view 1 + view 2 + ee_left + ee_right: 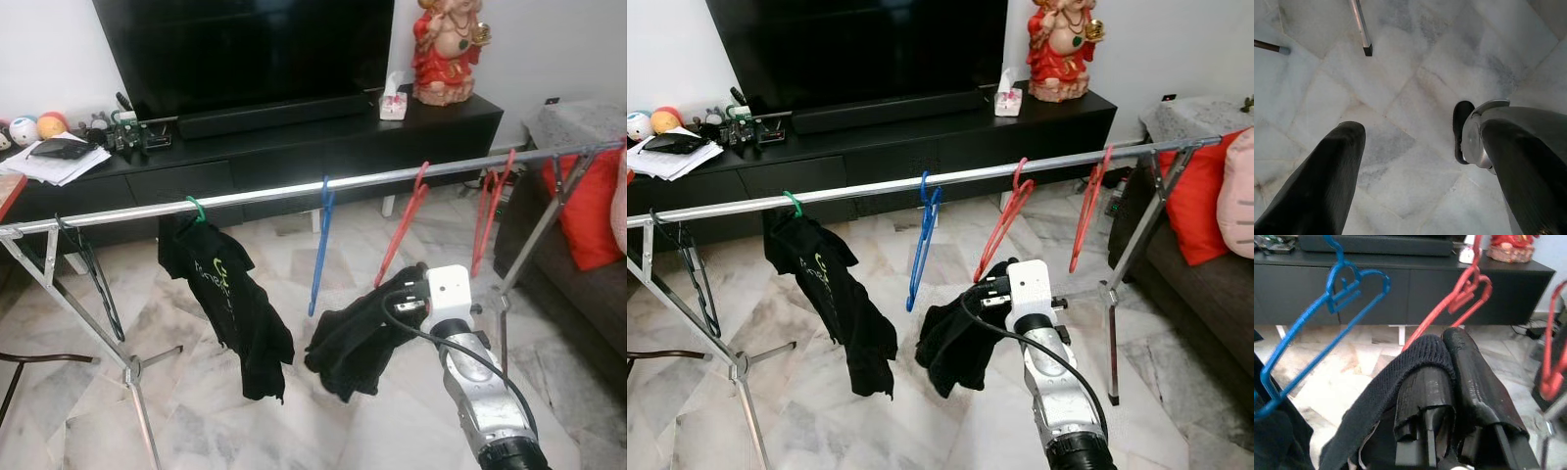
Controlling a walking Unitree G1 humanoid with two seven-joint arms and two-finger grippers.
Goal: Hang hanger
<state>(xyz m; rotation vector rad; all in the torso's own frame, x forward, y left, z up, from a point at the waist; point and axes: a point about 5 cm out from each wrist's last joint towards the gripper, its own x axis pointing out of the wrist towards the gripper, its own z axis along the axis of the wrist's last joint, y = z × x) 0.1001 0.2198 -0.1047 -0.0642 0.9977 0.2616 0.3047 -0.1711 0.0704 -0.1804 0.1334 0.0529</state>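
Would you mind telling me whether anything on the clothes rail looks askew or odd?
Yes: the blue hanger and two red hangers hang empty and slanted on the rail, while the right end effector holds a bunched black garment below it, on no hanger.

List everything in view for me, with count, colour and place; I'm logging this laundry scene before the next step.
Drying rack: one, silver, across the marble floor.
Black shirt: one, on a green hanger, left part of the rail.
Black hanger: one, bare, far left end.
Blue hanger: one, bare, mid rail.
Red hangers: two, bare, right of the blue one.
Television: one, black, on a black cabinet.
Statue: one, red and gold, cabinet's right end.
Tissue box: one, beside the statue.
Red cushion: one, on the sofa, right.
Left gripper: jaws apart, above the floor.
Right gripper: jaws closed on a black garment, below the rail.
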